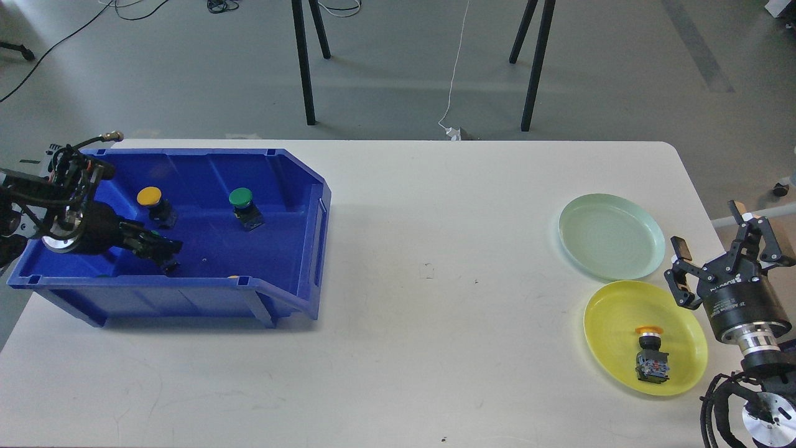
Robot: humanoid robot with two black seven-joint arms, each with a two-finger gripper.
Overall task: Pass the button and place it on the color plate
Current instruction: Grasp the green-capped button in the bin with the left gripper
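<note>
A blue bin (309,176) at the left holds a yellow button (149,197) and a green button (240,198), each on a black base. My left gripper (158,247) is low inside the bin, over a second green button whose black base (169,268) shows just past the fingertips. Its dark fingers cannot be told apart. At the right lie a pale green plate (609,236) and a yellow plate (612,314). A yellow-orange button (651,356) lies on the yellow plate. My right gripper (718,241) is open and empty beside the plates.
Slivers of one yellow (233,276) and one green (102,275) object peek over the bin's front rim. The white table (435,249) spreads between bin and plates. Black stand legs (304,62) rise behind the table's far edge.
</note>
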